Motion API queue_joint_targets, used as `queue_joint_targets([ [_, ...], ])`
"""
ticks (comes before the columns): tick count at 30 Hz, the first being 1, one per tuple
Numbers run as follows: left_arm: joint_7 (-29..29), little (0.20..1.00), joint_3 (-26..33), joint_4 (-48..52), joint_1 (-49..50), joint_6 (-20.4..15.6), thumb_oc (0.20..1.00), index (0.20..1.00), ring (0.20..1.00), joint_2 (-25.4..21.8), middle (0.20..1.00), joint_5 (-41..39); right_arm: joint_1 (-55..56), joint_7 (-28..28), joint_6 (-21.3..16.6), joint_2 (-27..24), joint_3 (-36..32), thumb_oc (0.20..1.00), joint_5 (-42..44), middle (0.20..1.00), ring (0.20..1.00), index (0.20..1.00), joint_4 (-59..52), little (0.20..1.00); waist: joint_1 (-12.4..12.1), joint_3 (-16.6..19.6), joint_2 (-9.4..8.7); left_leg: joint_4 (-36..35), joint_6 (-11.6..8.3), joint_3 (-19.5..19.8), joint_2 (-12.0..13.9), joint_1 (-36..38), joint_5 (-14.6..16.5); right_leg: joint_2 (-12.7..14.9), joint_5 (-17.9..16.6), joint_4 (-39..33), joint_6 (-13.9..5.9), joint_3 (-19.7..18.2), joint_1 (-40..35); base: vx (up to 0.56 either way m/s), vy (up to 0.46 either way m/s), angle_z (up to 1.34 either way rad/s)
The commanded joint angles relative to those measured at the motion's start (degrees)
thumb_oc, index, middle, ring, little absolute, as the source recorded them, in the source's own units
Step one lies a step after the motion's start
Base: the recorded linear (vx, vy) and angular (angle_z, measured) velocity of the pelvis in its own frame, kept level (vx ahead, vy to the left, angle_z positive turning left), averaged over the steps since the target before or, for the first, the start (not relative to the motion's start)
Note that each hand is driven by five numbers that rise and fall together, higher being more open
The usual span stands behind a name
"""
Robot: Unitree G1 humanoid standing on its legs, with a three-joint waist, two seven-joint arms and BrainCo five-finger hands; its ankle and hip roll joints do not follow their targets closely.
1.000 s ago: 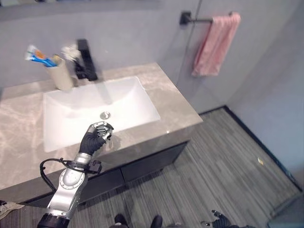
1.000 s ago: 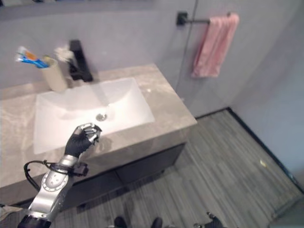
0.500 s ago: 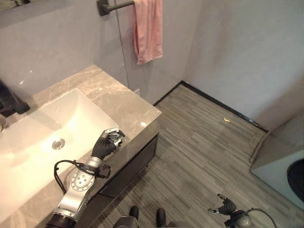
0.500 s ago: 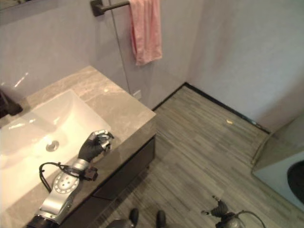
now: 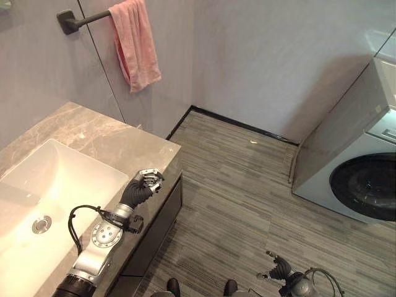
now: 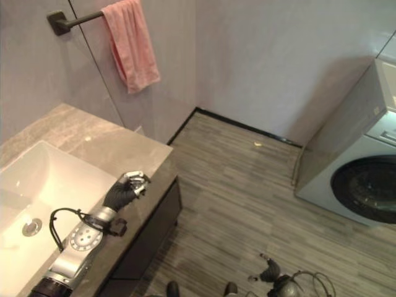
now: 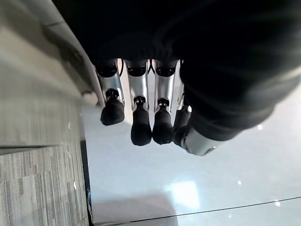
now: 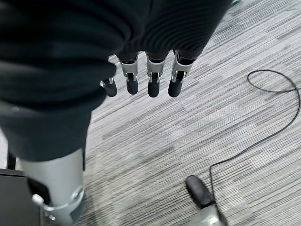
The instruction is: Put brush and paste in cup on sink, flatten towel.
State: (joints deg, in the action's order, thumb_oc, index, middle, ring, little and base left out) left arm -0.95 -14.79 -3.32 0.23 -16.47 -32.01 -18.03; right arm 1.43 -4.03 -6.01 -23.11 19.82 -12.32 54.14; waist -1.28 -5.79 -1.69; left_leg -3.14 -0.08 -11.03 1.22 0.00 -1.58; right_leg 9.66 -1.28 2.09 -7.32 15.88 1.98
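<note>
Over the near edge of the counter (image 5: 93, 133), the left hand (image 5: 141, 186) hovers with fingers curled on nothing. Far left, the pink towel (image 5: 135, 43) hangs bunched on its bar (image 5: 77, 21). Low at the right, the right hand (image 5: 278, 268) hangs over the floor (image 5: 247, 179), fingers open, empty.

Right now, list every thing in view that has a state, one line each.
towel: hanging bunched over the wall bar, not flattened.
sink: basin empty.
washing machine: door shut.
left hand: over the counter's front edge, fingers curled, holding nothing.
right hand: low over the floor, fingers open, holding nothing.
</note>
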Motion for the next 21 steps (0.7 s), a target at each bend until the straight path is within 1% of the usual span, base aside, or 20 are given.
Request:
queue_joint_targets([
  [1,0.86,0.200,0.08,-0.23,-1.83,-2.22,0.200,0.200,0.200,1.22,0.200,-0.41,0.09,-0.97,-0.72,-2.78,-0.27,1.000,-0.95,1.000,1.000,1.000,-3.62,1.000,0.24,2.25,-1.52,3.35,-1.07,4.27,-1.28,-1.62,3.32,-0.69,-0.50,1.85,-2.36,-3.13,2.05,0.04,-0.093,0.10],
  [2,0.99,0.200,-0.01,-0.80,-1.65,-2.14,0.200,0.200,0.200,1.41,0.200,0.07,0.35,-0.94,-0.79,-3.06,-0.27,1.000,-0.92,1.000,1.000,1.000,-3.62,1.000,0.20,2.69,-1.94,3.60,-1.20,3.92,-1.08,-1.35,3.54,-1.08,-0.38,0.87,-2.26,-2.96,1.43,0.08,-0.175,0.07],
  [3,1.14,0.200,-0.26,-1.65,-1.49,-1.74,0.200,0.200,0.200,1.77,0.200,0.21,0.98,-0.88,-0.96,-3.47,-0.50,1.000,-0.62,1.000,1.000,1.000,-3.84,1.000,0.33,3.18,-2.30,3.98,-1.80,3.88,-0.25,-1.15,3.30,-2.37,-0.01,0.27,-1.87,-3.30,0.76,0.10,-0.253,-0.02],
  [4,1.16,0.200,-0.40,-2.27,-1.45,-1.34,0.200,0.200,0.200,1.94,0.200,0.22,1.45,-0.88,-1.04,-3.81,-0.78,1.000,-0.29,1.000,1.000,1.000,-4.20,1.000,0.44,3.36,-2.58,4.17,-2.14,4.11,0.35,-1.05,3.13,-3.08,0.28,0.01,-1.49,-3.35,0.45,0.08,-0.205,-0.11],
  [5,1.16,0.200,-0.45,-2.31,-1.46,-1.35,0.200,0.200,0.200,1.97,0.200,0.22,1.52,-0.86,-1.02,-3.84,-0.81,1.000,-0.28,1.000,1.000,1.000,-4.26,1.000,0.44,3.36,-2.55,4.18,-2.19,4.14,0.39,-1.03,3.15,-3.13,0.27,-0.04,-1.45,-3.31,0.39,0.05,-0.139,-0.11],
  [6,1.23,0.200,-0.54,-2.90,-1.49,-1.23,0.200,0.200,0.200,2.21,0.200,0.21,2.03,-0.80,-1.11,-4.21,-1.12,1.000,-0.01,1.000,1.000,1.000,-5.06,1.000,0.62,3.48,-2.71,4.33,-2.53,4.26,0.98,-0.95,3.03,-3.75,0.55,-0.36,-1.08,-3.27,0.08,0.05,-0.205,-0.06],
  [7,1.67,0.200,-1.15,-4.33,-2.32,-0.76,0.200,0.200,0.200,2.75,0.200,0.92,2.90,-0.91,-1.30,-4.87,-1.53,1.000,0.28,1.000,1.000,1.000,-6.27,1.000,1.07,3.37,-2.82,5.17,-3.19,4.72,2.09,-1.12,2.98,-4.98,1.27,-1.18,-0.30,-3.08,-0.69,0.05,-0.275,-0.01],
  [10,2.10,0.200,-1.76,-4.26,-3.70,-0.61,0.200,0.200,0.200,3.30,0.200,1.33,4.08,-0.66,-1.53,-5.85,-1.92,1.000,0.72,1.000,1.000,1.000,-9.38,1.000,1.45,2.74,-3.12,9.68,-3.99,5.40,3.32,-2.68,3.47,-6.21,1.72,-2.43,0.73,-3.08,-1.66,0.00,-0.205,0.02],
  [11,2.30,0.200,-1.91,-3.62,-4.42,-0.80,0.200,0.200,0.200,3.68,0.200,0.98,4.15,-1.11,-1.72,-6.12,-1.92,1.000,0.96,1.000,1.000,1.000,-9.04,1.000,1.36,1.89,-3.16,12.86,-4.26,5.80,3.60,-4.05,3.32,-6.57,2.03,-2.50,1.30,-3.12,-2.08,-0.03,-0.157,0.01],
  [13,2.16,0.200,-2.96,-2.84,-5.44,-0.87,0.200,0.200,0.200,4.15,0.200,0.90,4.20,-1.15,-1.68,-6.36,-1.84,1.000,1.20,1.000,1.000,1.000,-8.75,1.000,1.14,1.00,-2.92,16.71,-4.57,6.72,3.01,-5.79,2.90,-6.84,2.56,-2.35,1.82,-3.24,-2.64,-0.02,-0.094,0.05],
  [14,2.20,0.200,-3.50,-2.67,-6.03,-0.86,0.200,0.200,0.200,4.24,0.200,0.87,4.18,-1.22,-1.47,-6.54,-1.86,1.000,1.07,1.000,1.000,1.000,-9.09,1.000,0.83,0.74,-2.72,15.89,-4.33,7.79,1.48,-6.40,2.96,-6.77,2.80,-2.31,1.73,-3.41,-2.77,0.00,-0.029,0.05],
  [15,2.20,0.200,-3.51,-2.68,-6.04,-0.86,0.200,0.200,0.200,4.25,0.200,0.87,4.19,-1.21,-1.47,-6.54,-1.87,1.000,1.07,1.000,1.000,1.000,-9.10,1.000,0.83,0.73,-2.73,15.87,-4.33,7.80,1.47,-6.38,2.95,-6.76,2.81,-2.30,1.72,-3.40,-2.79,-0.01,-0.004,-0.06],
  [16,2.00,0.200,-4.85,-4.00,-6.63,-0.67,0.200,0.200,0.200,5.08,0.200,0.89,3.63,-1.34,-1.26,-6.52,-1.96,1.000,0.81,1.000,1.000,1.000,-8.45,1.000,0.50,0.43,-2.51,13.93,-3.69,9.87,-1.52,-7.69,3.26,-6.31,2.68,-1.45,1.28,-4.15,-2.64,0.00,0.005,-0.04],
  [17,2.01,0.200,-4.87,-4.06,-6.66,-0.72,0.200,0.200,0.200,5.10,0.200,0.90,3.63,-1.35,-1.27,-6.52,-1.96,1.000,0.81,1.000,1.000,1.000,-8.44,1.000,0.48,0.43,-2.51,13.91,-3.67,9.84,-1.54,-7.67,3.26,-6.29,2.71,-1.42,1.26,-4.18,-2.63,0.09,0.050,-0.40],
  [18,0.84,0.200,-6.74,-8.26,-5.73,0.26,0.200,0.200,0.200,5.64,0.200,1.68,3.19,-1.11,-1.16,-6.24,-1.85,1.000,0.71,1.000,1.000,1.000,-6.92,1.000,1.27,1.97,-1.81,10.40,-2.90,9.34,-1.68,-5.10,3.62,-6.27,2.61,-1.38,1.22,-5.44,-2.66,0.09,0.046,-0.30],
  [19,0.85,0.200,-6.78,-8.35,-5.75,0.20,0.200,0.200,0.200,5.69,0.200,1.71,3.23,-1.11,-1.15,-6.25,-1.85,1.000,0.72,1.000,1.000,1.000,-6.93,1.000,1.20,1.99,-1.81,10.19,-2.90,9.28,-1.68,-4.96,3.54,-6.28,2.60,-1.40,1.22,-5.50,-2.69,0.12,0.069,-0.44],
  [21,0.49,0.200,-7.82,-12.08,-4.94,0.95,0.200,0.200,0.200,5.93,0.200,3.45,2.93,-1.06,-1.17,-6.16,-1.65,1.000,0.92,1.000,1.000,1.000,-6.73,1.000,1.41,2.73,-1.46,8.80,-2.75,8.89,-1.45,-3.69,3.40,-6.26,2.56,-1.88,1.26,-6.08,-2.97,0.07,0.055,-0.30],
])
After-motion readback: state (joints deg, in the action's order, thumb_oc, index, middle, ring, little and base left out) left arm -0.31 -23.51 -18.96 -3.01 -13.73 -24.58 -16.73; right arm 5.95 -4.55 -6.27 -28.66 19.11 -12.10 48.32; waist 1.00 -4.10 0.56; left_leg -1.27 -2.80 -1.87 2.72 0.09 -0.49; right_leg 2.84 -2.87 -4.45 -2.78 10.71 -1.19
